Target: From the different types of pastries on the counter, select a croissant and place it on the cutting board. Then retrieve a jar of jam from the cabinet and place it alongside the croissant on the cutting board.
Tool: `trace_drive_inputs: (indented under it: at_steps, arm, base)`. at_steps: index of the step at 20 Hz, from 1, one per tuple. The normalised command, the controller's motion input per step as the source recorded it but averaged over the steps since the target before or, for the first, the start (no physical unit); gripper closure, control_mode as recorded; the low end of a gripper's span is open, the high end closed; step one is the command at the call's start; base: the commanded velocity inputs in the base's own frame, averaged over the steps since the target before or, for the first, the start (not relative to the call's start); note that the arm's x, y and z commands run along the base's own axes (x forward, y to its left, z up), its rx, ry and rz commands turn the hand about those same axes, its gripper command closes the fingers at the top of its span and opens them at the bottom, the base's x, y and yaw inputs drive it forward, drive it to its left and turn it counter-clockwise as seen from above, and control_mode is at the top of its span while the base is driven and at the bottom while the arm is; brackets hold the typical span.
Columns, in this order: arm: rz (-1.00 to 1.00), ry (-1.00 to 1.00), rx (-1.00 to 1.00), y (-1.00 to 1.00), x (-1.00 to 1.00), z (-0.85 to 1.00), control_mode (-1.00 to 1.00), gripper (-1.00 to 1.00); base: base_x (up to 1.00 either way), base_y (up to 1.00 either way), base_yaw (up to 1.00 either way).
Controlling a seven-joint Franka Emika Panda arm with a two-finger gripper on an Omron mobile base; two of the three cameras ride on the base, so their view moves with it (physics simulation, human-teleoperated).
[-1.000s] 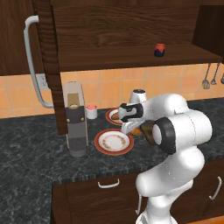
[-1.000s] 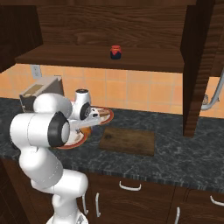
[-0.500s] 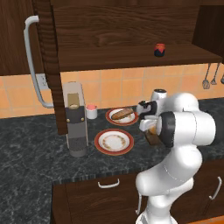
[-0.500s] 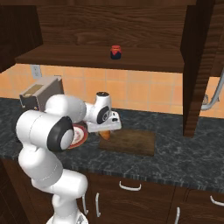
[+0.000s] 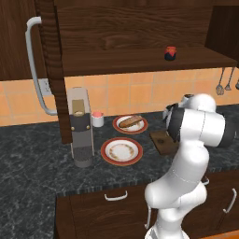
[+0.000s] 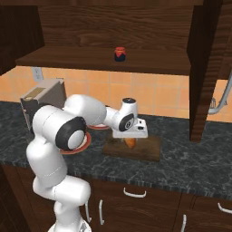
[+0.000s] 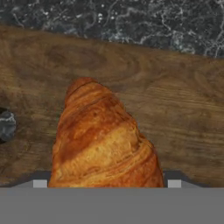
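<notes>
Hand view: the croissant (image 7: 103, 142) sits between my fingers, closed in on both its sides, its far tip pointing away from me over the wooden cutting board (image 7: 175, 109). From the right base view, my gripper (image 6: 130, 141) hangs just above the board (image 6: 145, 149) with the croissant (image 6: 130, 142) held under it, close to the wood; whether it touches I cannot tell. The jam jar (image 6: 119, 54) stands on the cabinet shelf above and behind my hand. Off to my left lie two plates (image 5: 122, 151), the farther one bearing a long pastry (image 5: 130, 122).
</notes>
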Motion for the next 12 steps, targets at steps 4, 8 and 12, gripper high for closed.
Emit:
trace_drive_inputs:
  at_steps: [4,8,12]
  arm:
    - [-0.16,0.0,0.0,-0.87,0.15,-0.01,-1.0,1.0]
    - [-0.02,0.0,0.0,-0.15,0.0,-0.41,-1.0,1.0]
    - [0.0,0.0,0.0,0.0,0.15,-0.29,-1.0,-1.0]
  base:
    - [0.0,0.0,0.0]
    - [0.0,0.0,0.0]
    - [0.0,0.0,0.0]
